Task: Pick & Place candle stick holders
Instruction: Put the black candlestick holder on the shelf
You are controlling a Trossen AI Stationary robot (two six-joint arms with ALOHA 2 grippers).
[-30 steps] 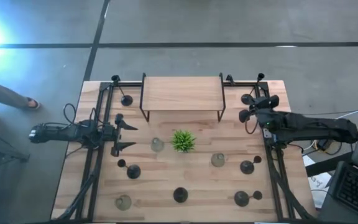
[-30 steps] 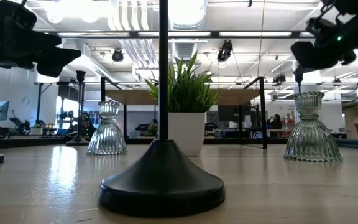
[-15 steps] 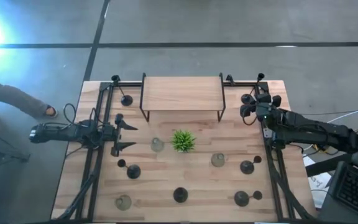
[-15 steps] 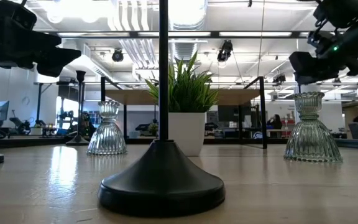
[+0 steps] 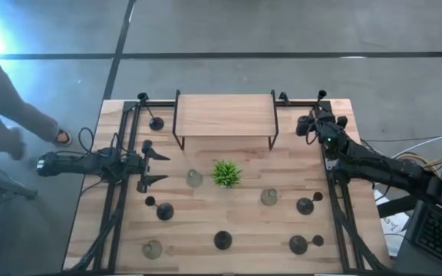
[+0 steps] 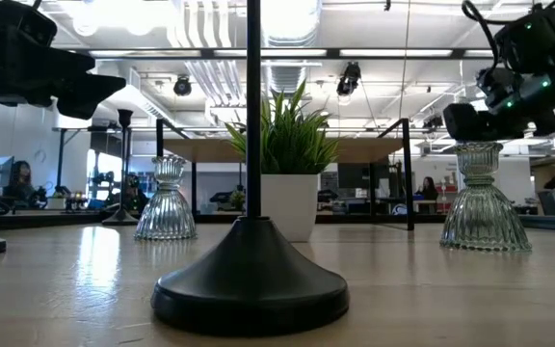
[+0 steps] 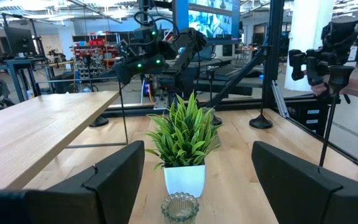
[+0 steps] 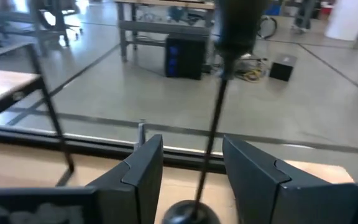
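Right gripper (image 8: pixel 191 177) is lining up on the tall black candle stick holder (image 8: pixel 211 140) at the table's far right corner, just beside the wooden shelf (image 5: pixel 225 115) — fingers apart, thin stem between them, nothing clamped. This looks like the reach-in before the grasp; next it needs to settle squarely and close on the stem without tipping it. Left gripper (image 5: pixel 156 169) waits open at the left side, facing the green plant (image 5: pixel 225 173) and a glass holder (image 7: pixel 179 207).
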